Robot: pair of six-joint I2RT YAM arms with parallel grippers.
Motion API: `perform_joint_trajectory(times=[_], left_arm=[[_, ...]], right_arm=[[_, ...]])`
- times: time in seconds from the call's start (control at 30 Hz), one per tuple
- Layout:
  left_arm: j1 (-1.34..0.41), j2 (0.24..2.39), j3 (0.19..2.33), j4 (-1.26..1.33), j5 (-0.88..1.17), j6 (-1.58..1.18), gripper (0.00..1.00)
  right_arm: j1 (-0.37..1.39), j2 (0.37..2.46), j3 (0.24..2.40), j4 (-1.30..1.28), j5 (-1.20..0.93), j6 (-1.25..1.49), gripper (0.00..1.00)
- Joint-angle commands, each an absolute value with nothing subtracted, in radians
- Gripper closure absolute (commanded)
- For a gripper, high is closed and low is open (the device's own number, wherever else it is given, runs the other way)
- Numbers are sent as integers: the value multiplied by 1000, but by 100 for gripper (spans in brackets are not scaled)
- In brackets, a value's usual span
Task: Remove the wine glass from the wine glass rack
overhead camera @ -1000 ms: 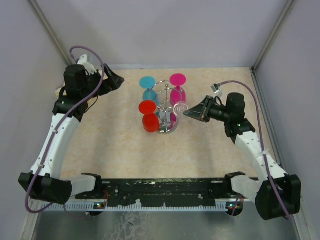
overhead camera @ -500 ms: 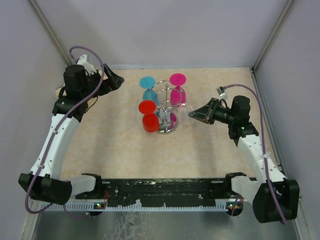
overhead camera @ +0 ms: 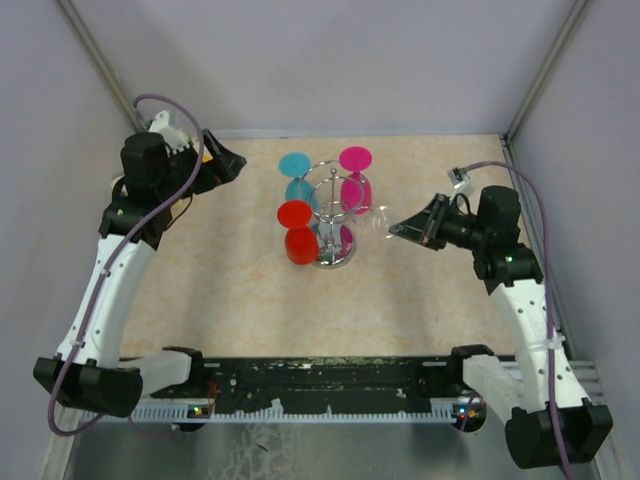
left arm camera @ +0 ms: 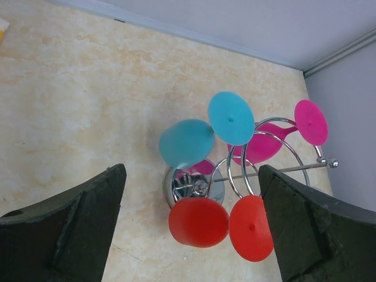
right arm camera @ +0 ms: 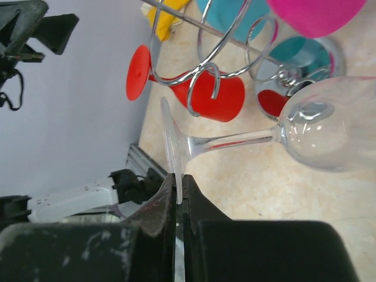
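Three coloured glasses, teal [overhead camera: 297,176], pink [overhead camera: 355,176] and red [overhead camera: 297,233], hang on the wine glass rack [overhead camera: 334,216] in the middle of the table [overhead camera: 230,290]. The clear wine glass [right arm camera: 317,132] lies sideways just right of the rack, its stem outside the loops. Its bowl is cut off at the edge of the right wrist view and is faint from above. The right gripper [right arm camera: 177,191] reaches in from the right, fingers pinched on the glass's foot. The left gripper [overhead camera: 228,160] hovers well left of the rack, fingers spread wide.
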State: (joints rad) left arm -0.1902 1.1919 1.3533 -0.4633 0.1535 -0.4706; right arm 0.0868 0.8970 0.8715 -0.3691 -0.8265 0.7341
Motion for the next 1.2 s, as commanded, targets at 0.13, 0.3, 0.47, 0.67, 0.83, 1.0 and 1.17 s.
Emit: perform_joint_trajectory(times=[0.13, 0.3, 0.47, 0.67, 0.83, 1.0, 1.17], left_arm=[[-194, 1137, 1373, -492, 146, -441, 0], [-194, 1128, 1370, -494, 156, -444, 0], [-195, 1119, 1353, -486, 181, -460, 0], [-195, 1082, 1331, -488, 172, -460, 0], [-195, 1070, 1313, -491, 173, -459, 0], [-195, 1086, 1328, -513, 231, -443, 3], [-201, 1074, 1374, -550, 202, -409, 5]], right_arm=[[75, 874, 1095, -676, -509, 427, 100], [74, 895, 1150, -737, -280, 310, 100], [75, 971, 1165, -715, -79, 240, 100], [105, 1119, 1220, -725, 171, 202, 100], [117, 1125, 1218, -688, 215, 209, 100], [118, 1111, 1193, -647, 113, 236, 100], [117, 1118, 1199, -618, 89, 231, 100]])
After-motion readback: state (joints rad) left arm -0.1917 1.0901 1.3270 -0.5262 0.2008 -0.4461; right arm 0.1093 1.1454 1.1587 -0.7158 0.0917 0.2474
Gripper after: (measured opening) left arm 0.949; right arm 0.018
